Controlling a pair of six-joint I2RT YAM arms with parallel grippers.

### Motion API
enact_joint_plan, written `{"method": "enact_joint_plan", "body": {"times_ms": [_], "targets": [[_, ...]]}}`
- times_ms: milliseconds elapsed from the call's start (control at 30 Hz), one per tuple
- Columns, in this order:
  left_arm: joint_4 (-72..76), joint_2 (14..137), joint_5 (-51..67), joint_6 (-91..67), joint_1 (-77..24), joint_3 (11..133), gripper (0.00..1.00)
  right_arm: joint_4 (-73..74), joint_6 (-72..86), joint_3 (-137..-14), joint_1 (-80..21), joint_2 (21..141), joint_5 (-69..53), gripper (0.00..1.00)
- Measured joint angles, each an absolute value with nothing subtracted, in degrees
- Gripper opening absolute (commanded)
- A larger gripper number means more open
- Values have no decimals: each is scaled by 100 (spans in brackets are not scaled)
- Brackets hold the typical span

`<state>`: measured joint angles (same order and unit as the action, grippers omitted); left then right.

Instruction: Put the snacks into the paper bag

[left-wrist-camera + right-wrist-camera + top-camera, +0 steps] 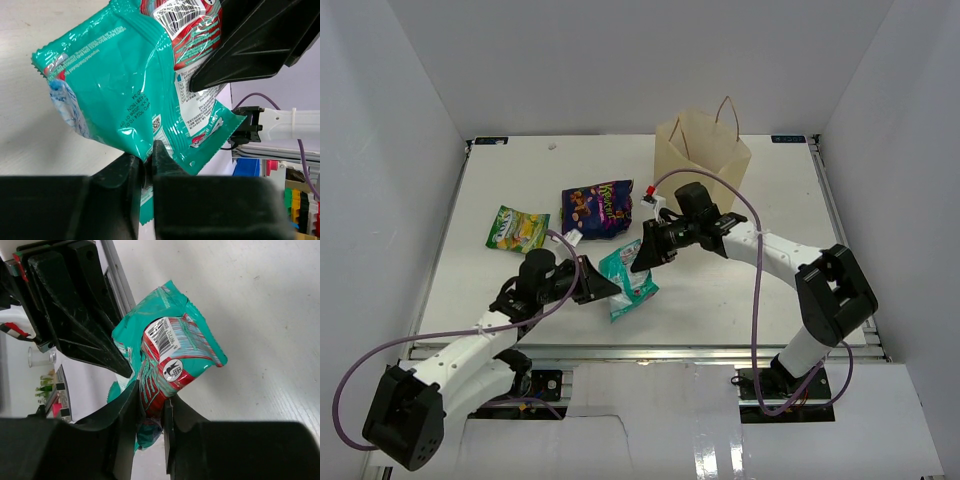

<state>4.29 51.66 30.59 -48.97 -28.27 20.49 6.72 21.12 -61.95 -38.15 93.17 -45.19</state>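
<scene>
Both grippers are shut on the same teal snack packet (pixel 630 284), holding it just above the table's middle. My left gripper (pixel 612 284) pinches its lower edge (pixel 148 159); the packet (pixel 120 85) fills the left wrist view. My right gripper (pixel 644 257) pinches its other end (pixel 152 401), where the packet (pixel 172 342) shows red print and a barcode. The tan paper bag (pixel 702 155) stands upright at the back, behind the right gripper. A purple packet (pixel 597 208) and a green-yellow packet (pixel 517 228) lie on the table. The brown candy is out of view.
White walls enclose the table on the left, the back and the right. The right arm's purple cable (pixel 740 205) arcs in front of the bag. The left arm's fingers (pixel 75 320) show in the right wrist view, close to the packet.
</scene>
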Motion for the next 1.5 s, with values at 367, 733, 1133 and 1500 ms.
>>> {"method": "enact_joint_plan", "body": {"times_ms": [367, 733, 1133, 1500], "targets": [[-707, 3824, 2104, -4598, -2849, 2606, 79, 1710, -115, -7371, -3616, 9174, -5175, 8], [-2265, 3269, 333, -4381, -2849, 3361, 87, 2556, -1647, -10503, -2355, 8779, -4790, 8], [-2847, 3684, -263, -4353, -2849, 3363, 87, 1929, -1503, -11677, -1376, 9041, -3277, 8], [-3035, 3599, -567, -4552, -2847, 3409, 87, 1804, -2191, -10514, -1347, 9675, -2530, 12]]}}
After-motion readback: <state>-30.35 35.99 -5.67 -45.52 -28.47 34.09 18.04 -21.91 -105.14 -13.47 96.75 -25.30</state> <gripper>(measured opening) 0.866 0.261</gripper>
